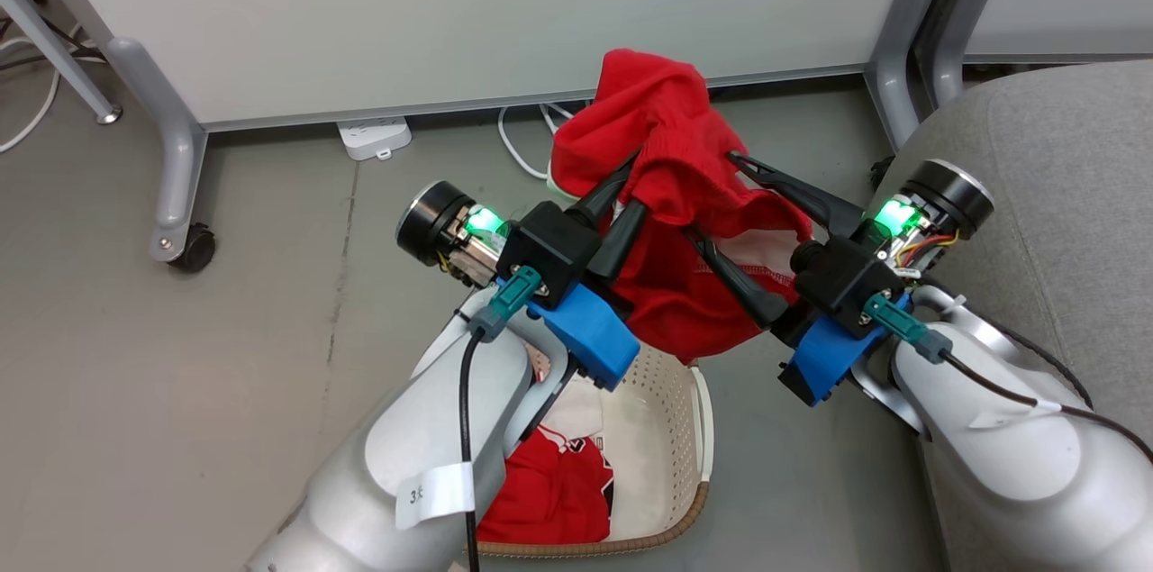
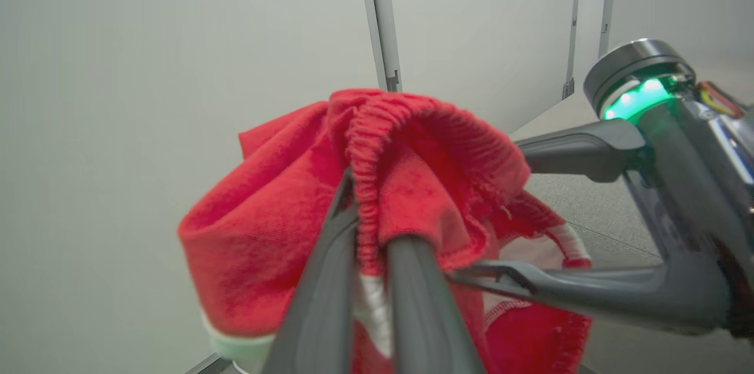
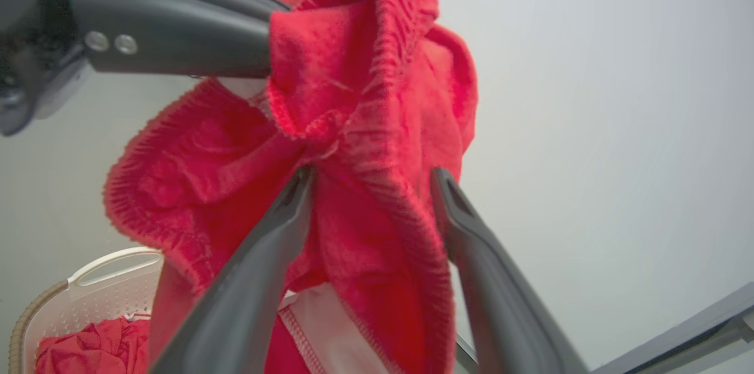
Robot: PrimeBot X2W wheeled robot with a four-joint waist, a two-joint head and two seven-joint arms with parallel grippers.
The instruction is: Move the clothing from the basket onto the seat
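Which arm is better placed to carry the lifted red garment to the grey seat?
Left: the left hand is shut on the red garment, held above the basket. The right hand, nearer the seat, stands open around the fabric.

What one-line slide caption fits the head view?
Left gripper shut on a red garment held over the basket, right gripper open around it, grey seat at right.

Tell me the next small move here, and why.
Probably close the right gripper: its open jaws straddle a fold of the red garment, which the left gripper pinches, lifted clear of the basket. Two grips would steady the carry to the seat.
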